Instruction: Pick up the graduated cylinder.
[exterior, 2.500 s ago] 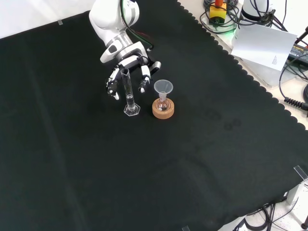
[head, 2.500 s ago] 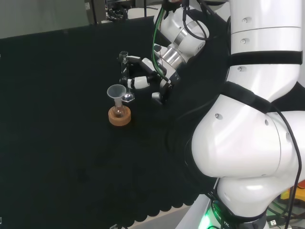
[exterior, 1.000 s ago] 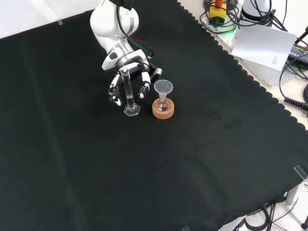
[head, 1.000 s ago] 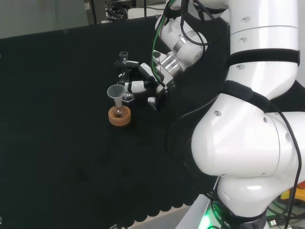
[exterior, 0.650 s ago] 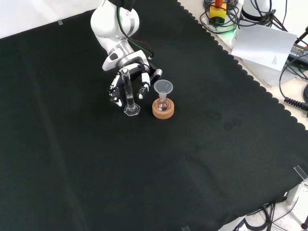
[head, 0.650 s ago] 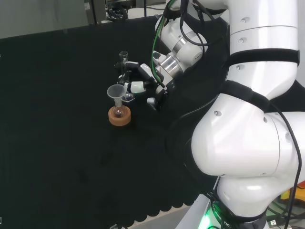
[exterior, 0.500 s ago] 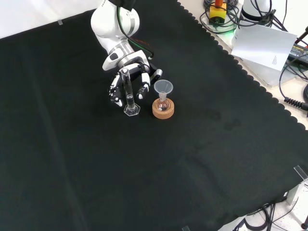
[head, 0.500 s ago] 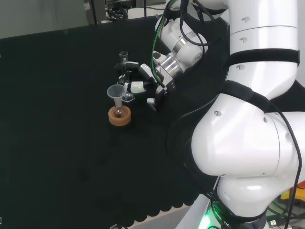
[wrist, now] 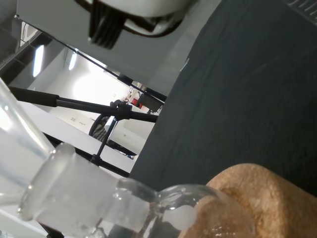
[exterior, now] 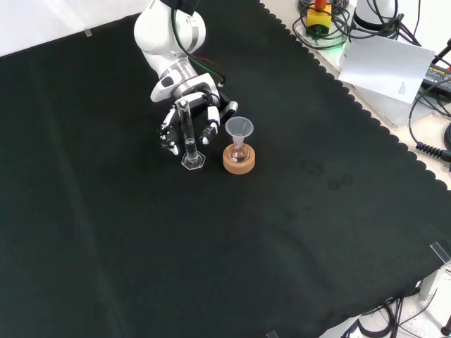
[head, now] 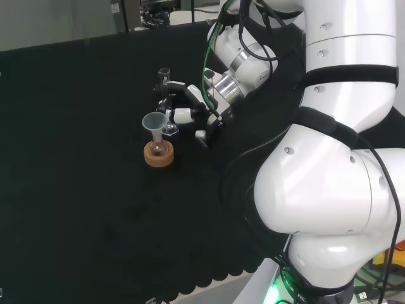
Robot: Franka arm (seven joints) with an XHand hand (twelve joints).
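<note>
The graduated cylinder (exterior: 187,135), a thin clear tube on a hexagonal foot, stands upright on the black cloth. In the front view the hand (exterior: 200,99) is right behind it, its fingers (exterior: 211,118) spread and pointing down on either side of the tube. I cannot tell whether they touch the glass. In the head view the cylinder (head: 166,84) rises just left of the hand (head: 197,103), with its foot behind the funnel. The fingers look relaxed, not closed round the tube.
Beside the cylinder a small round flask with a clear funnel (exterior: 239,127) in its neck sits on a cork ring (exterior: 239,162). The flask neck (wrist: 94,186) and cork ring (wrist: 247,196) are close in the wrist view. Cables and papers lie beyond the cloth's scalloped edge (exterior: 338,74).
Since 2.5 s ago the hand has shifted only slightly, its fingers already flanking the tube then. Over the last second it has barely moved; the cylinder has stayed put.
</note>
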